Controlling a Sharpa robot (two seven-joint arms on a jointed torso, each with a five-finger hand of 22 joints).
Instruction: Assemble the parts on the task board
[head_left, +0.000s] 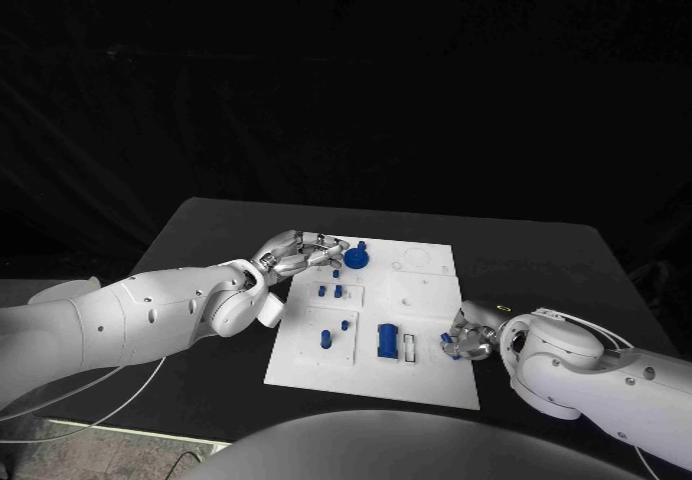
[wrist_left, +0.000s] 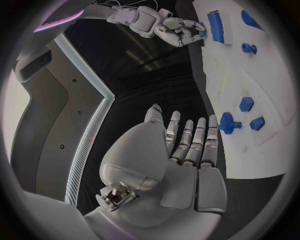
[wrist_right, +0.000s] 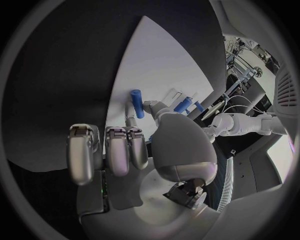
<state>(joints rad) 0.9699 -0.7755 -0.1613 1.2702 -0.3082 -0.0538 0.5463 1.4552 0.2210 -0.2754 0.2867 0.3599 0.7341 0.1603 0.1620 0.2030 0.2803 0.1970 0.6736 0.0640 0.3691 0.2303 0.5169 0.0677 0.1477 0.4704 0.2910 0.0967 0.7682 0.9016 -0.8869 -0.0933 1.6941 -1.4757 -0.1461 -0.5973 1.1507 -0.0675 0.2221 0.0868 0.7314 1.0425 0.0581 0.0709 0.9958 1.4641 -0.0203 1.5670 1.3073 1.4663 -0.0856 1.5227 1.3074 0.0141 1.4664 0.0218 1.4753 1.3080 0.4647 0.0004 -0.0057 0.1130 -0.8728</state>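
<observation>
The white task board (head_left: 426, 290) lies mid-table with blue parts on it. A blue gear (head_left: 355, 258) stands near its far left corner, and my left hand (head_left: 296, 252) hovers just beside it. In the left wrist view its fingers (wrist_left: 187, 142) stretch straight out, tips next to the gear (wrist_left: 229, 122), holding nothing. My right hand (head_left: 470, 335) sits at the board's right edge. It pinches a small blue peg (wrist_right: 136, 102) between thumb and a fingertip, with the other fingers (wrist_right: 112, 150) curled. A long blue block (head_left: 387, 340) lies to the left of that hand.
Small blue pieces (head_left: 339, 291) stand in the board's left part, with two more (head_left: 327, 338) nearer the front. A white slotted piece (head_left: 411, 348) lies by the block. Bare black table (head_left: 562, 260) surrounds the board; a cable (head_left: 87, 385) trails at front left.
</observation>
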